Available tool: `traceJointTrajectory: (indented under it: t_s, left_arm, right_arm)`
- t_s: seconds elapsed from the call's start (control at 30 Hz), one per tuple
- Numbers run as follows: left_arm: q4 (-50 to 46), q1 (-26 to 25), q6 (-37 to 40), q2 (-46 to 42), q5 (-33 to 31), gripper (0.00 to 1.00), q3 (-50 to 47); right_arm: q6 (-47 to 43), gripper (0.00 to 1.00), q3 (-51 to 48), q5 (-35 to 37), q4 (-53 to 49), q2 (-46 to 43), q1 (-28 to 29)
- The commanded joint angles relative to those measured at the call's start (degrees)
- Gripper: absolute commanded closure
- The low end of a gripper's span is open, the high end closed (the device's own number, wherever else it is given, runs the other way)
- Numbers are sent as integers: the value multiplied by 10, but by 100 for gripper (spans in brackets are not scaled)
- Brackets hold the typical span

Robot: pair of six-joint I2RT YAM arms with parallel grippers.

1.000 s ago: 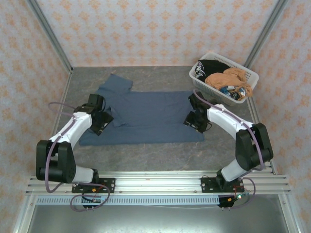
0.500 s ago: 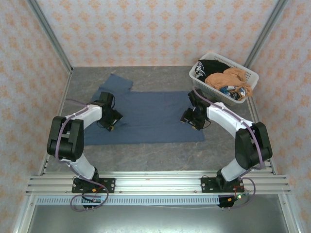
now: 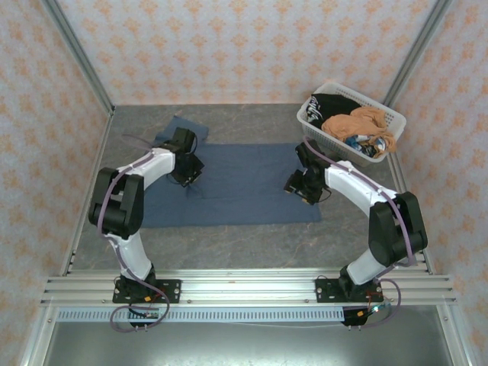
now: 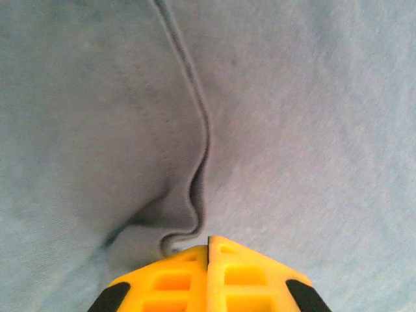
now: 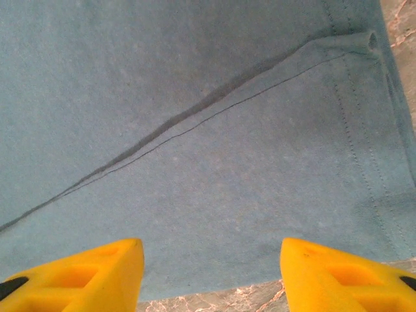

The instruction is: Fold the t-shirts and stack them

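Left hand (image 4: 208, 244) is clamped on a fold of the blue shirt (image 3: 244, 183); right hand (image 5: 211, 246), spread apart, hovers over its right hem.

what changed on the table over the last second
The left gripper, shut on a fold of the blue t-shirt, swung from the shirt's left edge toward the far side and rightward, dragging that edge inward. The right gripper stayed open over the shirt's right side; the basket and its shirts did not move.
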Motion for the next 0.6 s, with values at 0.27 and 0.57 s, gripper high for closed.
traceJointTrajectory:
  t_s: [0.27, 0.57]
  left_arm:
    - [-60, -20, 50, 26, 1, 100, 89]
    - [-270, -24, 138, 15, -137, 51, 148]
  right_arm:
    - [2, 46, 14, -2, -8, 11, -17]
    - [1, 46, 14, -10, -1, 21, -17]
